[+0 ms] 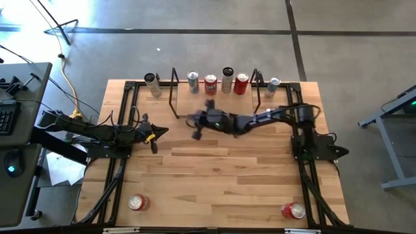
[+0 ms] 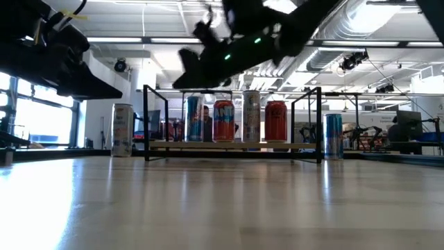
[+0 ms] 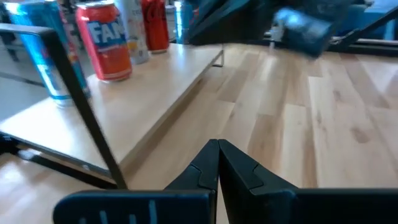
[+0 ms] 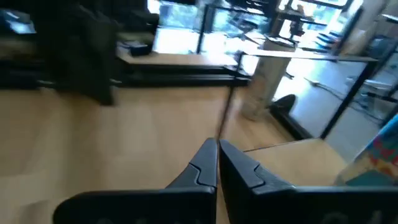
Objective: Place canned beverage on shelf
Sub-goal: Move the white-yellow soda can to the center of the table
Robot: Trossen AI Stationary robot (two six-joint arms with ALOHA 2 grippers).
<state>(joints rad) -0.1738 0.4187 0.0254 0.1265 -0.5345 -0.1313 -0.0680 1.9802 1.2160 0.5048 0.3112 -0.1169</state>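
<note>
The shelf [image 1: 218, 97], a low light-wood plank with black rod frames, stands at the table's far edge. Several cans stand upright on it: a blue-silver one [image 1: 193, 81], an orange-red one [image 1: 210, 84], a silver one [image 1: 227, 78] and a red one [image 1: 242, 83]. My right gripper [image 1: 196, 130] is shut and empty, stretched out above the table just in front of the shelf's left end. My left gripper [image 1: 159, 132] is shut and empty, hanging over the table's left part and pointing toward the table's middle. Two red cans [image 1: 137, 203] [image 1: 293, 210] stand upright near the front edge.
A silver can [image 1: 152, 84] stands on the table left of the shelf, and a blue-silver can [image 1: 273, 86] stands right of it. Black rails run along the table's left and right sides. Bare wood lies between the shelf and the front cans.
</note>
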